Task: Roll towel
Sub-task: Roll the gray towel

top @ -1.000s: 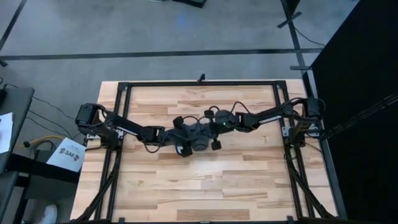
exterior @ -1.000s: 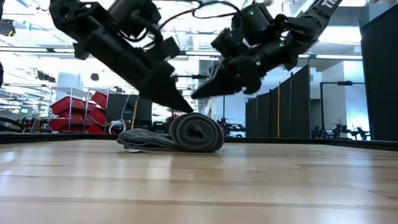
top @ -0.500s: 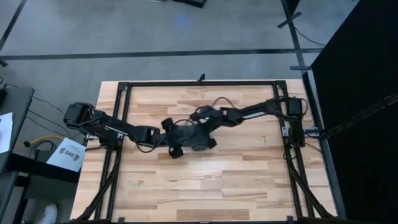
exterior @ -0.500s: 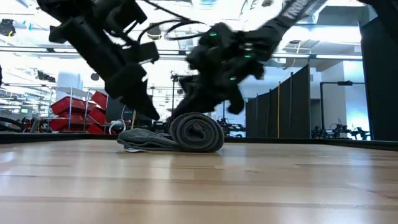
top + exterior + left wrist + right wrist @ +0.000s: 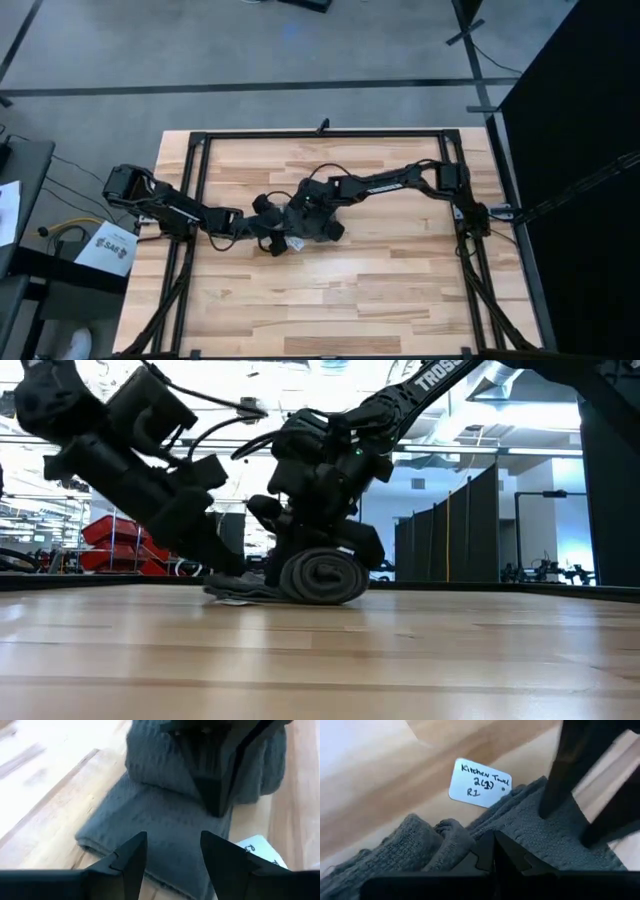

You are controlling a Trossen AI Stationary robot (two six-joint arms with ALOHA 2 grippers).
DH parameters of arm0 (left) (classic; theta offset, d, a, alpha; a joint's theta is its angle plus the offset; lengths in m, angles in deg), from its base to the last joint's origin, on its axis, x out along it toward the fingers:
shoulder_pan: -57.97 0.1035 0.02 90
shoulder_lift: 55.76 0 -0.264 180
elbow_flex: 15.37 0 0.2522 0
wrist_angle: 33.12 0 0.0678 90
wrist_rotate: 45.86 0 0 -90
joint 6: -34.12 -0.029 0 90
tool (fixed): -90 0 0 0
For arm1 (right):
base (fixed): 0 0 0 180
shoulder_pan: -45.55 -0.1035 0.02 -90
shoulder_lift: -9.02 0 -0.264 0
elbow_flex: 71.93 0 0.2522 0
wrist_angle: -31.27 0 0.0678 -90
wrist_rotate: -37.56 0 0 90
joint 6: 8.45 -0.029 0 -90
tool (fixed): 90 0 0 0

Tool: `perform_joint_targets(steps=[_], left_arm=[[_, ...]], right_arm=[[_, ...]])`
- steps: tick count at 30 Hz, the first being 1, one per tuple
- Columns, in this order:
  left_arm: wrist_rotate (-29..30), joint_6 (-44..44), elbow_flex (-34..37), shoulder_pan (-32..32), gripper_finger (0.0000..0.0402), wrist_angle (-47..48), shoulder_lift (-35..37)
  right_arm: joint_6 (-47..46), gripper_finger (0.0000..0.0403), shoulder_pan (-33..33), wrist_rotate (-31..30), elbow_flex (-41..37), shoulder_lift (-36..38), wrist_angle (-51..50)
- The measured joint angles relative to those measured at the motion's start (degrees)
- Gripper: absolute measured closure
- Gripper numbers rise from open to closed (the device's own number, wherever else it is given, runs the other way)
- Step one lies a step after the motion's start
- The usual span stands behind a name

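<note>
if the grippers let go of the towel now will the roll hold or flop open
The towel looks soft and floppy: its flat tail lies limp on the table. The coil would probably loosen slightly. The roll might creep sideways if nudged, though the trailing tail should brake it.

Even, bright overhead light fills the high view; the low view is backlit — arms silhouetted against glaring ceiling lamps. Wrist views are softly blurred.
</note>
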Motion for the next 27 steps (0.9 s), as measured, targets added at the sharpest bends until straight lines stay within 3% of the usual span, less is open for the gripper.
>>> perform_joint_targets(steps=[8, 19, 27], left_arm=[[0.32, -1.55, -1.58, 0.04, 0.0228, -11.0, -11.48], [-0.55, 6.26, -2.99, -1.14, 0.0228, -1.78, -12.08], [-0.27, 6.86, -3.01, -2.8, 0.0228, -0.18, -12.02]], right_arm=[[-1.91, 0.0403, 0.19, -1.78, -0.02, 0.14, -0.35], [-0.45, 0.0403, 0.37, -6.08, -0.11, 0.74, -1.71], [0.2, 0.0403, 1.56, -7.59, -0.04, 0.95, -4.83]])
